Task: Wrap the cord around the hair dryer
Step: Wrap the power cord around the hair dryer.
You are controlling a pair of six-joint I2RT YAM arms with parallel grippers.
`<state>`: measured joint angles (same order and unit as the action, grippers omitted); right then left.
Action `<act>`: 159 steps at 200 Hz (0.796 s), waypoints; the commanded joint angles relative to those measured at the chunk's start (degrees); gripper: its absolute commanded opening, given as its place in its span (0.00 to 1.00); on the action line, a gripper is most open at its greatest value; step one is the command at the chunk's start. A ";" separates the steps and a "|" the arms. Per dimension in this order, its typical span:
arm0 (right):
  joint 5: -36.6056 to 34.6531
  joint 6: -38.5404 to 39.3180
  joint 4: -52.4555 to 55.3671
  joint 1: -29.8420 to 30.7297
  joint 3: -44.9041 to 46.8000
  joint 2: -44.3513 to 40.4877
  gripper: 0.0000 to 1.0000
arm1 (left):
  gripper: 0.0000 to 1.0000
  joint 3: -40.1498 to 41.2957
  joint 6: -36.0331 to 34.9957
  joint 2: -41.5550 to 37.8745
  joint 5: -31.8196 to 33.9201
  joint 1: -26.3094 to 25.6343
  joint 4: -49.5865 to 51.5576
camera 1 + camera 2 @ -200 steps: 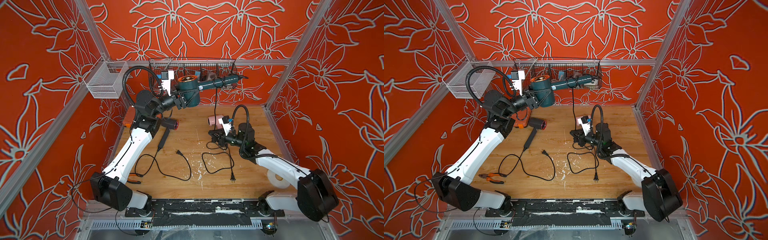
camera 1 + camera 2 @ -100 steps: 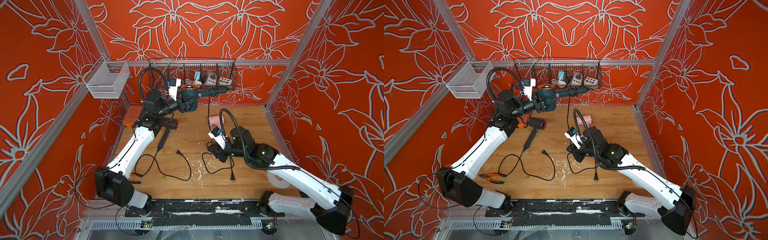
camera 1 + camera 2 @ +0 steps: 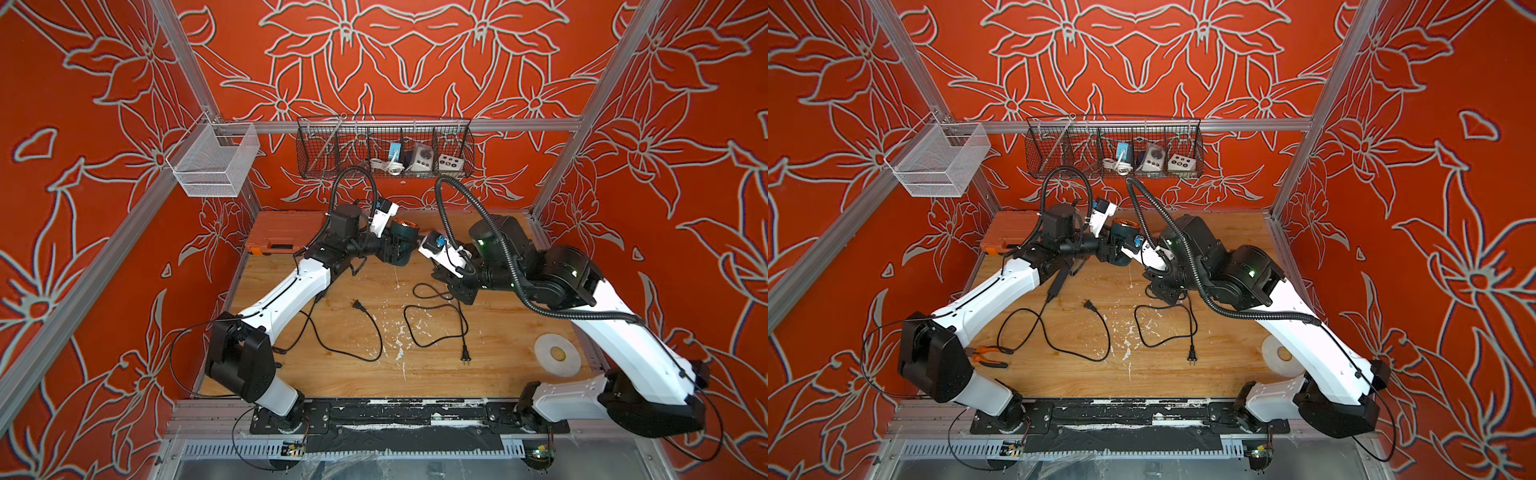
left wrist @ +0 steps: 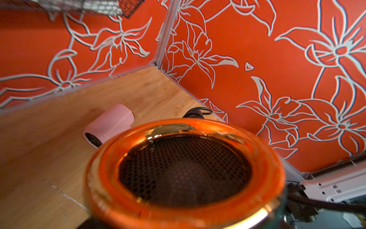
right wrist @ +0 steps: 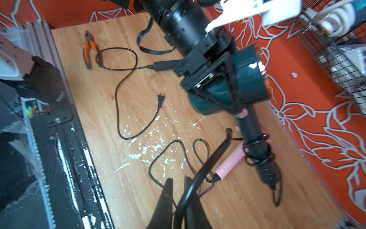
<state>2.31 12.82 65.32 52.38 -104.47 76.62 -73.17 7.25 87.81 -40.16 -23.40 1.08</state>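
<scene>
Right wrist view: the dryer [image 5: 247, 75] is shown held above the table [image 5: 95, 119], its teal body clamped between the jaws of the left gripper [image 5: 215, 91].
Cord [image 5: 255, 143]: a few turns are wound round the dryer's black handle. The rest is led to the right gripper.
Right gripper [image 5: 178, 180]: the jaws are drawn nearly together high over the table, and the cord is pinched between them. The pinch is partly covered by the near part of the cord itself.
Top views: the dryer's handle is hidden behind the right arm in both; only the copper ring and part of the body are seen.
Left wrist view: the lower middle of the picture is filled by the dryer's blurred ring and mesh, and the jaws are not shown.
Pink dryer [image 4: 111, 123]: it is laid on the table behind and is hard to make out in the top views.
Pliers [image 3: 988, 355]: they are half hidden under the left arm.
Sticker [image 5: 242, 114]: it is set at the handle's top and is too blurred to be read.
Basket [image 3: 384, 145]: boxes are kept inside, their markings too small to be read.
</scene>
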 commanded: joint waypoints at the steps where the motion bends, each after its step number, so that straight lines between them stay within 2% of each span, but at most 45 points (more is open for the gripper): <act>1: -7.64 7.56 6.28 -0.80 -5.04 1.94 0.00 | 0.00 2.58 -1.68 -3.22 -3.61 -1.31 -3.18; 39: -8.31 13.04 5.65 -4.61 -10.67 4.29 0.00 | 0.00 8.34 -2.64 -7.66 -9.17 -4.11 -3.04; 61: -5.24 15.40 3.96 -9.10 -11.21 5.46 0.00 | 0.00 13.45 -1.67 -11.34 -14.12 -4.81 -6.55; 83: 2.12 16.42 0.64 -14.75 -9.02 5.41 0.00 | 0.00 18.23 1.75 -15.05 -19.84 -5.07 -12.48; 108: 11.85 16.94 -3.91 -20.61 -3.57 4.82 0.00 | 0.00 20.58 5.17 -19.37 -23.41 -5.60 -15.58; 135: 24.81 13.18 -12.68 -27.44 5.70 2.98 0.00 | 0.00 21.02 8.50 -23.34 -25.28 -5.61 -18.14; 159: 35.31 8.87 -20.87 -32.40 13.98 2.39 0.00 | 0.00 20.40 14.57 -23.72 -26.39 -5.44 -26.01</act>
<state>22.81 25.76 55.18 24.08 -96.20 80.64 -51.42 15.25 65.73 -61.63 -28.60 -12.14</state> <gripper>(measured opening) 0.118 0.723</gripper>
